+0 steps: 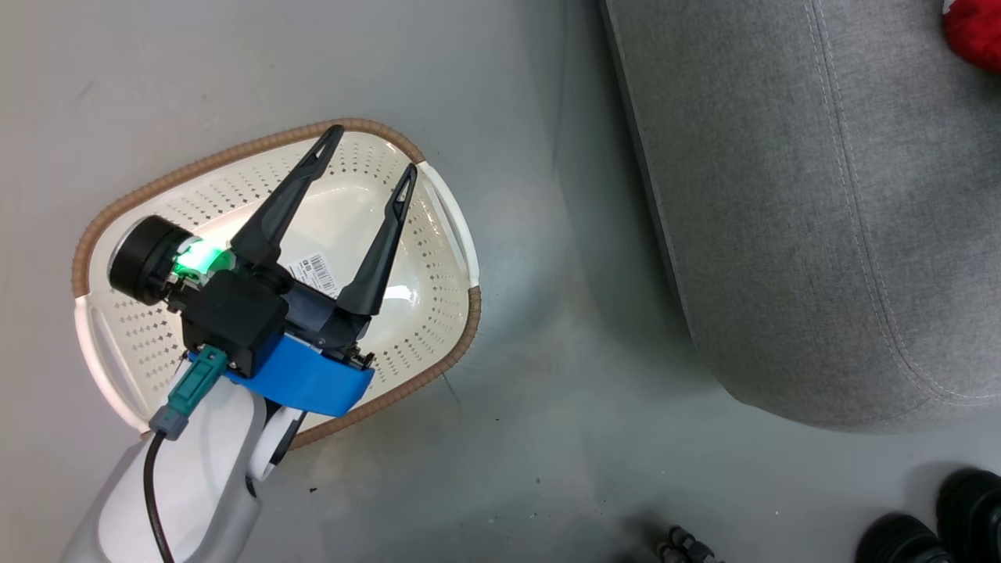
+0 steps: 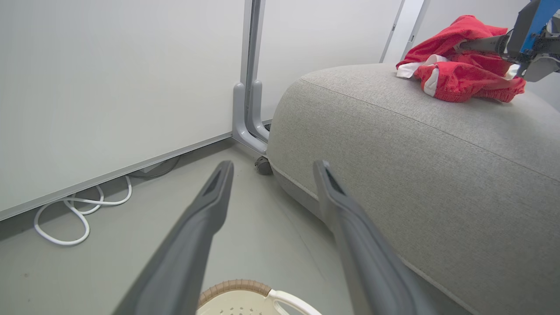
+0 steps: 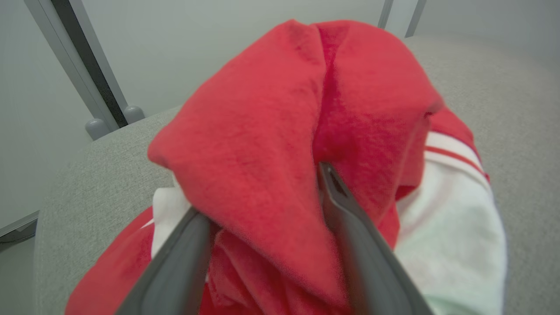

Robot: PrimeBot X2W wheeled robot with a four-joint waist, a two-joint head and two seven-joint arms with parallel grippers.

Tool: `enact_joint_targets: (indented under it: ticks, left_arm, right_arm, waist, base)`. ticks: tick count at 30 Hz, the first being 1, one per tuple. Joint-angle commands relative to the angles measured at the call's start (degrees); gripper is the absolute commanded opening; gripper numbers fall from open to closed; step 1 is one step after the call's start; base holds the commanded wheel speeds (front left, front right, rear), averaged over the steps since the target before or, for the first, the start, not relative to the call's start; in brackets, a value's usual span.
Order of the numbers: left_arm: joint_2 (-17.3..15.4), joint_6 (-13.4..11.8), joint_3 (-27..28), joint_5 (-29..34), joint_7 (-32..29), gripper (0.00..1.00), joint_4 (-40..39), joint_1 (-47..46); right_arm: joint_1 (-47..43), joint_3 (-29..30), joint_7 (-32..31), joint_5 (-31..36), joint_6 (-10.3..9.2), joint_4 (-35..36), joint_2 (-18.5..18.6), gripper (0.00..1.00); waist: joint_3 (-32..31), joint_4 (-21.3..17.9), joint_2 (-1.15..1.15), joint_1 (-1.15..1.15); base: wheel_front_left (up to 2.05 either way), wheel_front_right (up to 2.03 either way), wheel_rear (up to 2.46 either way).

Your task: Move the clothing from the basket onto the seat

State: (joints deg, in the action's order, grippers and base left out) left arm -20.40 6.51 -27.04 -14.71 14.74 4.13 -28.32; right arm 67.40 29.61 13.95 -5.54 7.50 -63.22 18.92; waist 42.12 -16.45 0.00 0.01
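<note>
Barcode label (image 1: 315, 270) inside the basket (image 1: 435, 291); print unreadable.

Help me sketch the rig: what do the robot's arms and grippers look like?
Left gripper: two long tapered dark fingers, black body, blue bracket, green light, teal plug with black cable, pale grey forearm. Right gripper: same dark grey fingers.

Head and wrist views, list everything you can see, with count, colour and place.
seat: one, grey, on floor
basket: one, cream with brown rim, floor beside seat
label: one, white, inside basket
clothing: one heap, red and white, on seat
partition panels: three, pale grey, behind seat
cable: one, white, looped on floor below panels
left gripper: one, dark, open above basket
right gripper: one, dark, open around a clothing fold
</note>
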Motion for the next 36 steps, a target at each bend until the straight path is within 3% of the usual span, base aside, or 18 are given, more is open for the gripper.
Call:
enact_joint_targets:
  ticks: [1,10,23,36]
  left_arm:
    - [0.23,-0.24,-0.25,-0.24,0.28,1.0,0.31,-0.56]
    - [2.49,-0.07,0.17,-1.32,0.47,1.0,2.39,0.68]
    - [8.04,0.51,4.81,-2.57,0.51,1.0,4.61,7.93]
    - [13.94,1.01,11.41,-2.15,0.47,1.0,9.66,18.01]
  right_arm:
    - [-0.05,0.32,0.35,0.48,-0.01,0.23,-0.2,1.0]
    - [-4.51,-1.02,0.41,1.81,-0.01,1.72,0.64,1.0]
    - [-12.97,-6.06,0.39,0.86,-0.01,4.36,-0.25,1.0]
    - [-32.68,-17.56,-1.34,-2.73,-0.01,20.36,-1.71,1.0]
  waist:
    - [-0.47,0.29,0.0,-0.01]
    - [-5.2,2.38,0.0,-0.01]
    - [-18.5,6.01,0.0,-0.01]
    - [-31.78,11.29,0.0,-0.01]
  base:
    - [0.0,0.0,0.0]
    - [0.0,0.0,0.0]
    - [0.0,0.0,0.0]
    - [0.0,0.0,0.0]
